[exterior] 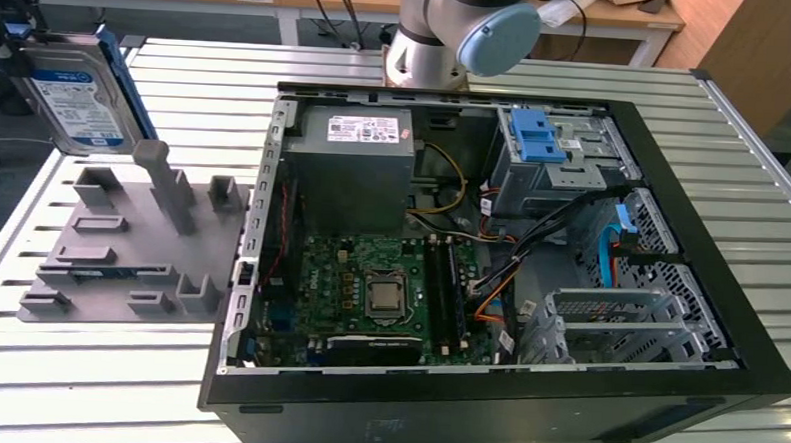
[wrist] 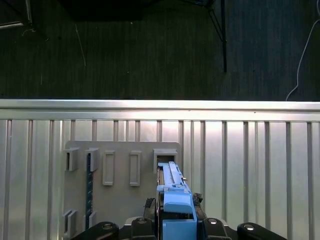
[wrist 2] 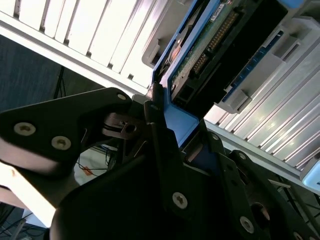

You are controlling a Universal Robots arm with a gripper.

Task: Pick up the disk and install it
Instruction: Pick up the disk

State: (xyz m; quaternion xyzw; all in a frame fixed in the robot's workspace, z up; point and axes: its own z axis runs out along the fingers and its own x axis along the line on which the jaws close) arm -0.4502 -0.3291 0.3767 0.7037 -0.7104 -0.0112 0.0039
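The disk [exterior: 73, 90], silver with a white-and-blue label in a blue carrier frame, hangs upright above the grey holder block [exterior: 125, 242] at the exterior view's left. My gripper [exterior: 6, 36] is shut on its upper end. In the second wrist view the black fingers [wrist 2: 159, 131] clamp the blue carrier, and the disk's [wrist 2: 210, 42] green circuit-board side shows. The first wrist view looks down the blue carrier edge of the disk [wrist: 174, 196] onto the holder block [wrist: 120, 186] below. The open computer case [exterior: 502, 236] lies to the exterior view's right, with a blue-handled drive cage [exterior: 549, 138] at its far corner.
Inside the case are a grey power supply box [exterior: 355, 165], a motherboard [exterior: 379, 291], cables and a second metal cage [exterior: 618, 326]. The arm's base [exterior: 444, 33] stands behind the case. Everything rests on a slatted metal table [exterior: 96, 369], whose edge [wrist: 160, 105] borders dark floor.
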